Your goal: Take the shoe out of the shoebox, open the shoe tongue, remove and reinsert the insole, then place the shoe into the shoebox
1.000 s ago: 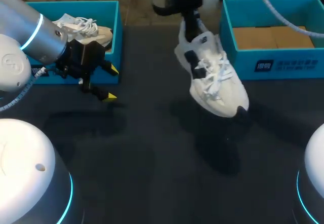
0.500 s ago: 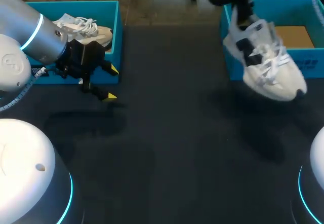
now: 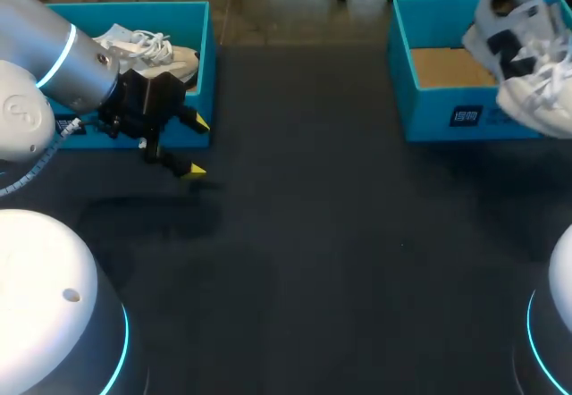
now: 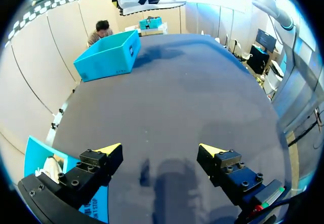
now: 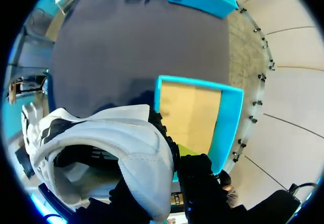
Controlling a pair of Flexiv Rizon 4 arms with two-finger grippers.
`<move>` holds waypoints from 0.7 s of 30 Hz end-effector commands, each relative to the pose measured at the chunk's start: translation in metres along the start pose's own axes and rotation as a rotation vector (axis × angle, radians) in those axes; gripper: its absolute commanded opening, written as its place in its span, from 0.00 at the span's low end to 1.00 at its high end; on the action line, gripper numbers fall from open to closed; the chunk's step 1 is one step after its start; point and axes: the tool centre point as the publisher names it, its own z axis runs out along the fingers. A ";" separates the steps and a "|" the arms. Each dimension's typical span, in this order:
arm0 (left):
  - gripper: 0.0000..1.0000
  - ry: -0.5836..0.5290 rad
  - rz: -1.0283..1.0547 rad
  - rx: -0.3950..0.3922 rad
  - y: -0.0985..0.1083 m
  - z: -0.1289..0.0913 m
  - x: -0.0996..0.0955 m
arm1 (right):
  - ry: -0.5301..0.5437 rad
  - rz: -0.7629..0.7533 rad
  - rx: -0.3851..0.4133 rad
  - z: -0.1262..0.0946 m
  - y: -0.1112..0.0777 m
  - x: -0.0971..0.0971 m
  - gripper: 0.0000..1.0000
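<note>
Over the near-right corner of the shoebox hangs the shoe, off the desk and not yet inside. Heel is up and away from me, toe tipped down twd the near-right, so in the head view it overlaps the box's front wall instead of sitting over the bare cardboard floor. Its long axis runs diagonal, whereas the box runs lengthwise across the desk, so as I judge it the drop needs a shift twd the desk's middle plus a turn to line toe-heel w/ the box length. Right tool is clamped on the heel rim, or so it seems: the shoe hides most of both fingers in the right wrist view, w/ only one yellow tip peeking out. From there the box lies ahead of the tool, beyond the shoe's collar. Left tool is well apart on the opp. side, fingers spread w/ nothing between them, hovering just beside the other box, which has a second shoe in it. Right arm is much the nearer and already has the load.
</note>
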 end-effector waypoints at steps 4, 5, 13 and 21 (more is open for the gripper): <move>1.00 0.001 0.001 -0.002 0.000 0.000 0.000 | 0.040 0.024 -0.002 0.002 -0.038 -0.020 0.00; 1.00 0.001 0.001 -0.002 0.000 0.000 0.000 | 0.035 0.031 -0.018 0.003 -0.041 -0.022 0.00; 1.00 0.001 0.001 -0.002 0.000 0.000 0.000 | -0.002 0.041 -0.035 0.003 -0.054 -0.022 0.00; 1.00 0.001 0.001 -0.002 0.000 0.000 0.000 | -0.002 0.041 -0.035 0.003 -0.054 -0.022 0.00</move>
